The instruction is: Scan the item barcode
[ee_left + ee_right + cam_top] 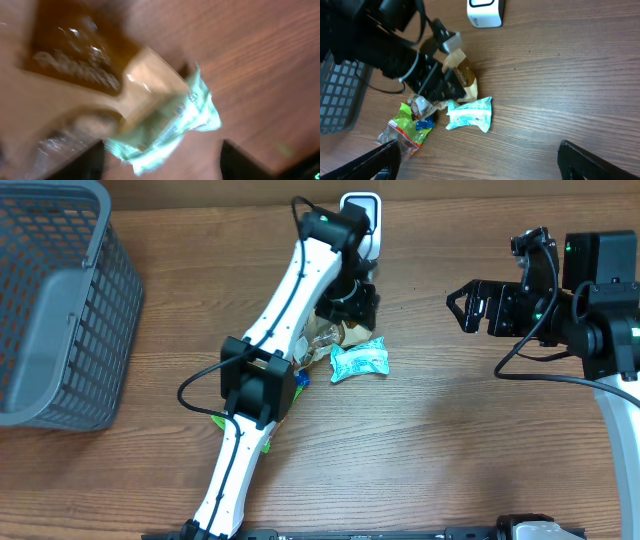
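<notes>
A small pile of snack packets lies mid-table: a teal packet (360,362) (470,114), a brown-gold packet (340,333) (462,77) and a green packet (405,127). My left gripper (342,315) hangs right over the pile. The left wrist view is blurred; it shows my left gripper (165,167) open, its dark fingers (85,165) wide apart, with a corner of the teal packet (170,125) lying between them and the brown-gold packet (85,65) beyond. The white scanner (360,210) (485,12) stands at the table's far edge. My right gripper (462,305) (480,167) is open, off to the right, holding nothing.
A grey mesh basket (55,300) (340,95) fills the left side of the table. The left arm (260,390) stretches from the near edge up to the pile, its cable looping out to the left. Bare wood lies between the pile and the right arm.
</notes>
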`<state>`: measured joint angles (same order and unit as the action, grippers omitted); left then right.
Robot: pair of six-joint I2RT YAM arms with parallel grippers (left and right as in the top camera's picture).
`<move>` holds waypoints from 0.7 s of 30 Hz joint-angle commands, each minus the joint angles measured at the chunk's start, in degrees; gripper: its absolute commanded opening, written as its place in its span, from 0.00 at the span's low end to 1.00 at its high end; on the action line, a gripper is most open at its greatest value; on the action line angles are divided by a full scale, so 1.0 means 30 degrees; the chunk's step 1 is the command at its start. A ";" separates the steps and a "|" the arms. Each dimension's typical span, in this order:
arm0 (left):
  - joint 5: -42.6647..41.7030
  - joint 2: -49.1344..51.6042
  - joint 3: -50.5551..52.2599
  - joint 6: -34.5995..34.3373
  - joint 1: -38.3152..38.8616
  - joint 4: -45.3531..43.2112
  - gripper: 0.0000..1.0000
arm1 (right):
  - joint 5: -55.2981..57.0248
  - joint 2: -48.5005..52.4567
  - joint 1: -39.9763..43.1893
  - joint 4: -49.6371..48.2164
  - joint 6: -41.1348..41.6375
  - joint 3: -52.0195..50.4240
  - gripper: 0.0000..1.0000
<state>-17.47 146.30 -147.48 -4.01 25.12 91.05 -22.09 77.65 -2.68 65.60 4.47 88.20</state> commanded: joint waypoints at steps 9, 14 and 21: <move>-0.0597 0.0729 -0.0707 -0.0175 -0.1239 -0.3847 0.04 | -0.0015 -0.0051 -0.0066 -0.0270 0.0022 0.0481 1.00; 0.1231 0.2616 -0.0707 -0.1333 -0.1268 -0.1268 0.04 | -0.0015 -0.0051 -0.0073 -0.0255 0.0022 0.0481 1.00; 0.4998 0.2943 -0.0692 -0.2747 -0.1413 0.1938 0.04 | -0.0022 -0.0051 -0.0073 -0.0262 0.0029 0.0481 1.00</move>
<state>-7.75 154.52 -148.97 -9.63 21.28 96.62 -22.09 77.65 -2.68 65.14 4.47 88.20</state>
